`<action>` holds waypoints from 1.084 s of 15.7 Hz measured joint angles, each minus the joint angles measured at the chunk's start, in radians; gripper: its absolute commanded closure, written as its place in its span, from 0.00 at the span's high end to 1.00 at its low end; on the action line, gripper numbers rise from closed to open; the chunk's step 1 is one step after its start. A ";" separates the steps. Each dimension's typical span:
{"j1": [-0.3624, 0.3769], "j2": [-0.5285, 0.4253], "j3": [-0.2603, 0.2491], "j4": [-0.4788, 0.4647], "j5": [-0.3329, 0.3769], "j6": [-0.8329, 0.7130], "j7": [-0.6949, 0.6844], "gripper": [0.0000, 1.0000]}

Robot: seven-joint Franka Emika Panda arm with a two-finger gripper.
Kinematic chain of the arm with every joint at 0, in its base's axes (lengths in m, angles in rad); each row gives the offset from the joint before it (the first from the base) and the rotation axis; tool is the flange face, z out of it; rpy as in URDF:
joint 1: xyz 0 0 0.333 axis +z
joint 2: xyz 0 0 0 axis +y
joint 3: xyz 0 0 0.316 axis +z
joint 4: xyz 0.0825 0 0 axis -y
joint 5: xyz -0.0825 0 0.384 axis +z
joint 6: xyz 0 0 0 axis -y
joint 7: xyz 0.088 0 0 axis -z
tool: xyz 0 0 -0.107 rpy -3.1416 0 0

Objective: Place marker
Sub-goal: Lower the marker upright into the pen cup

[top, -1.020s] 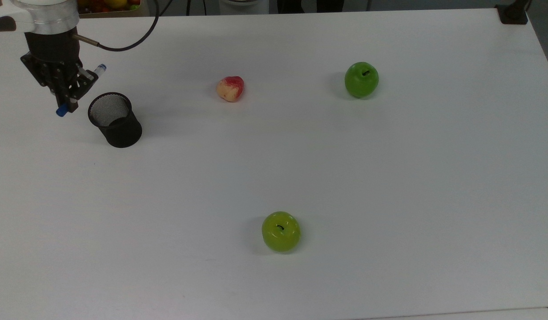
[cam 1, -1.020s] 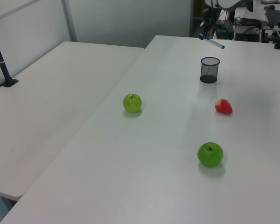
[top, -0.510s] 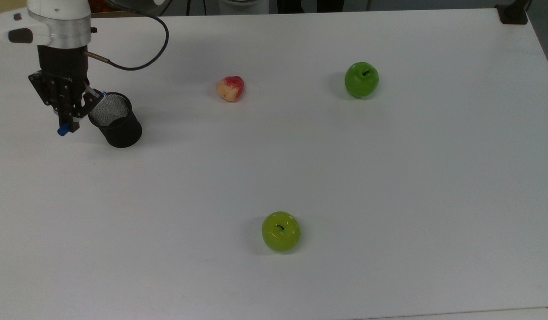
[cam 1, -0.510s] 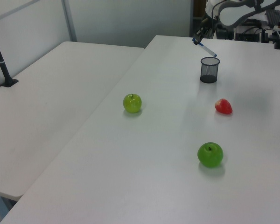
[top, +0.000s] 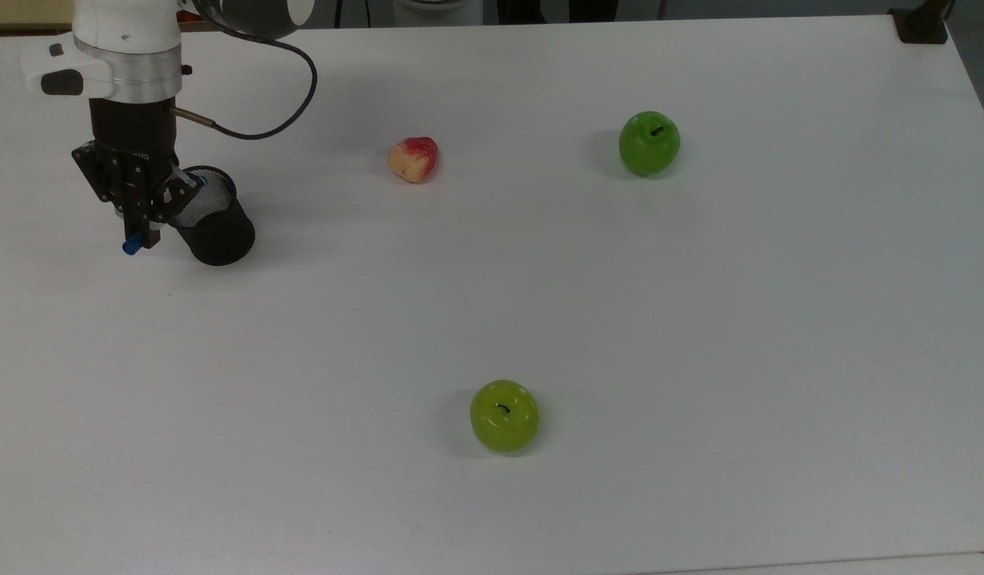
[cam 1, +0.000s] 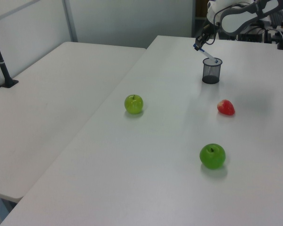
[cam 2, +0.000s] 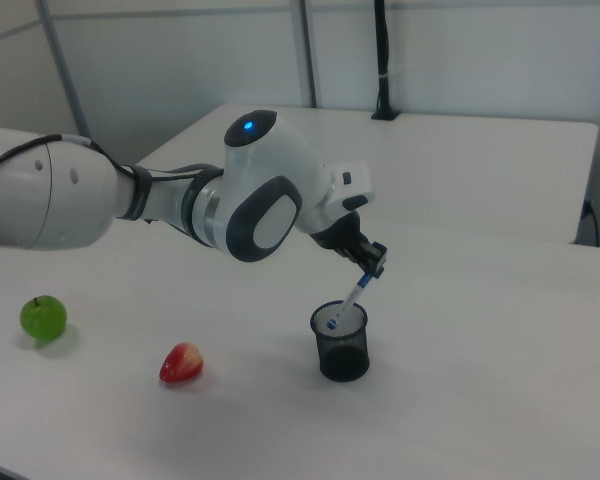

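Marker (cam 2: pixel 351 297) is held clamped in the gripper (cam 2: pixel 366 261), slanted, with its lower blue end dipped just inside the rim of the cup (cam 2: pixel 341 343) and its upper end caught between the fingers. In the top view the gripper (top: pixel 143 209) is seen at the cup's (top: pixel 217 229) nine o'clock side, and the marker's (top: pixel 131 247) free blue end is seen poking out below it, toward seven o'clock. In the left view the marker (cam 1: pixel 206 54) is seen leaning from the gripper (cam 1: pixel 198 44) down to the cup (cam 1: pixel 211 70) at about four o'clock.

The step in hand is judged to be the lowering of the marker into the cup, nearly done but not yet released. The main risk is judged to lie in the slant: if the marker is let go while so much of it is still outside and off to one side, the light mesh cup may be tipped or nudged across the tabletop (top: pixel 700 359), or the marker may pivot on the rim and fall out. A push sideways against the rim would cause the same. The peach (top: pixel 414 159) and the two apples (top: pixel 648 143) (top: pixel 504 415) are well apart and are not threatened.
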State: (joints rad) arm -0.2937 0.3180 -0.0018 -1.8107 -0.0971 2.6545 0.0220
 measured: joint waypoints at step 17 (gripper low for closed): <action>0.023 0.005 0.002 -0.008 0.000 0.000 0.000 1.00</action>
State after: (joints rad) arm -0.2709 0.3230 0.0000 -1.8188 -0.0973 2.6545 0.0218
